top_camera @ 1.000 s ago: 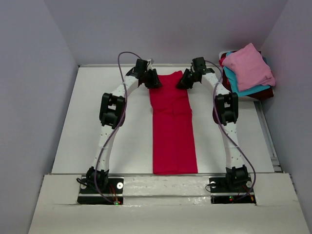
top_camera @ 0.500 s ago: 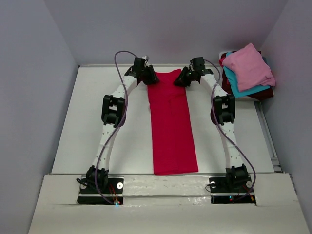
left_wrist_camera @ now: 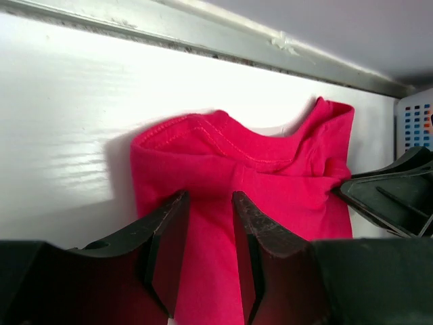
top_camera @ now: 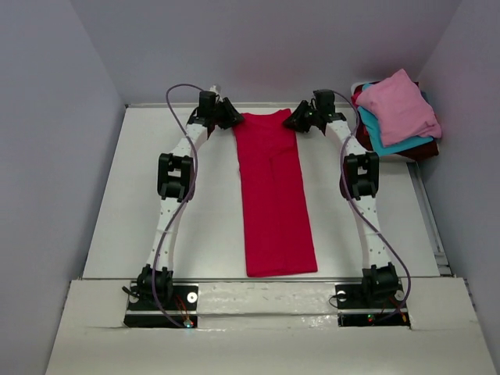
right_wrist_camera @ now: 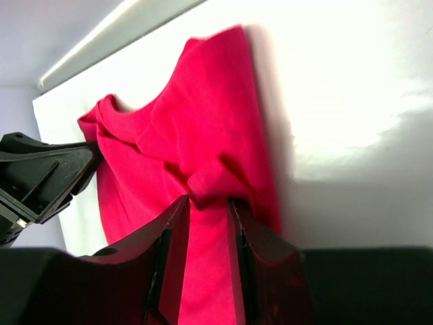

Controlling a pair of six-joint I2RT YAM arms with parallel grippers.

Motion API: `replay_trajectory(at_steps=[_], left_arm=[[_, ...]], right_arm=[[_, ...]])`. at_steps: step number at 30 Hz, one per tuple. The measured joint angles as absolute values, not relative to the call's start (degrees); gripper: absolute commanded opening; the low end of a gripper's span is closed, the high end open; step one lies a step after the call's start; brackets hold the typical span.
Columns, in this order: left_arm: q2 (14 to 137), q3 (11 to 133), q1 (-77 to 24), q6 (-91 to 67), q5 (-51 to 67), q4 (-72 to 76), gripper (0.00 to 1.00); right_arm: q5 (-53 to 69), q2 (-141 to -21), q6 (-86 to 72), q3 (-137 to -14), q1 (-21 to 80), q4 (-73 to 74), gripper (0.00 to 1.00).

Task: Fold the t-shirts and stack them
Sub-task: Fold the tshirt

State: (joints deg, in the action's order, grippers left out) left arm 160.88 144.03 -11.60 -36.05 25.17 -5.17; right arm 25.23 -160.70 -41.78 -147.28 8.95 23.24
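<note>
The right fingers (right_wrist_camera: 169, 237) stand narrowly apart, with a puckered fold of the red shirt (top_camera: 273, 195) caught between their tips. The left fingers (left_wrist_camera: 169, 230) stand part open astride the cloth below the collar; whether they pinch it I cannot tell. The red shirt lies in a long strip down the table (top_camera: 156, 195). A pink shirt (top_camera: 398, 105), teal shirt (top_camera: 383, 142) and maroon shirt (top_camera: 422, 151) are piled far right.
</note>
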Motion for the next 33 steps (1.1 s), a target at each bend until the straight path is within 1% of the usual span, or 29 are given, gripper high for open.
replay_trajectory(at_steps=[8, 10, 12, 15, 16, 19, 20, 23, 25, 26, 30, 33], left_arm=[[162.54, 144.42, -10.59, -38.24, 26.20, 0.27, 0.49], [162.69, 144.42, -10.63, -38.22, 26.30, 1.08, 0.51], [162.69, 144.42, -10.63, -37.87, 26.30, 1.58, 0.53], [162.69, 144.35, -10.87, -36.93, 26.11, 2.17, 0.54], [162.69, 144.29, -10.90, -36.25, 25.91, 2.42, 0.55], [162.06, 142.50, -11.33, -34.26, 24.93, 4.10, 0.57], [161.27, 141.23, -11.60, -33.36, 24.27, 4.54, 0.57], [157.25, 136.84, -12.93, -29.89, 21.39, 3.25, 0.61], [152.57, 132.27, -14.55, -26.96, 18.41, 1.13, 0.65], [150.45, 130.32, -15.33, -25.89, 17.32, 0.82, 0.66], [138.26, 120.57, -18.79, -22.90, 11.94, -1.85, 0.67], [123.46, 108.53, -21.50, -23.31, 9.13, -2.96, 0.67]], right_arm=[[24.43, -161.75, -41.82, -147.81, 8.60, 18.79, 0.39], [24.40, -161.75, -41.76, -147.79, 8.60, 18.52, 0.42], [24.36, -161.75, -41.60, -147.55, 8.60, 17.74, 0.43], [24.27, -161.71, -41.23, -147.24, 8.60, 16.86, 0.47], [24.25, -161.69, -41.08, -147.20, 8.60, 16.62, 0.51], [24.12, -160.20, -40.53, -145.16, 8.60, 16.10, 0.57], [23.97, -159.63, -40.36, -144.53, 8.64, 16.23, 0.61], [22.68, -155.76, -39.44, -140.57, 8.62, 17.34, 0.64], [21.41, -151.65, -38.65, -137.21, 8.58, 18.70, 0.70], [21.08, -149.93, -38.48, -135.94, 8.60, 19.57, 0.71], [18.48, -137.29, -37.23, -126.96, 8.95, 24.08, 0.72], [17.72, -127.04, -37.34, -120.14, 9.76, 26.72, 0.72]])
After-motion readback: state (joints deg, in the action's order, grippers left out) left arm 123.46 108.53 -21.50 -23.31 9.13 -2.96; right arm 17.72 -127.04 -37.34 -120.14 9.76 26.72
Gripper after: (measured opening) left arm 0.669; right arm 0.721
